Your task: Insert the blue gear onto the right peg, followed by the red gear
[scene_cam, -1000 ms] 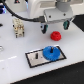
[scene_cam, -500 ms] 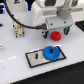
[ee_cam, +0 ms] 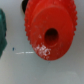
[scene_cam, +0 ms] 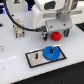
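The blue gear (scene_cam: pixel 51 52) lies flat on the right part of the black-framed pale plate (scene_cam: pixel 36 60). The right peg pokes up through the gear's centre hole. The shorter stub pin (scene_cam: pixel 36 56) stands on the plate's left part. The red gear (scene_cam: pixel 56 36) lies on the white table behind the plate. My gripper (scene_cam: pixel 58 33) hangs directly over it, dark fingers spread to either side, open and holding nothing. The wrist view is filled by the red gear (ee_cam: pixel 49 29) with its centre hole, seen from close above. One finger shows there, at the left edge.
A small pale and dark fixture (scene_cam: pixel 18 31) stands at the exterior view's left, with a black cable (scene_cam: pixel 30 28) running past it to the arm. A dark green fingertip of my gripper shows beside the red gear in the wrist view.
The gripper has come down slightly over the red gear. Both gears and the plate have not moved.
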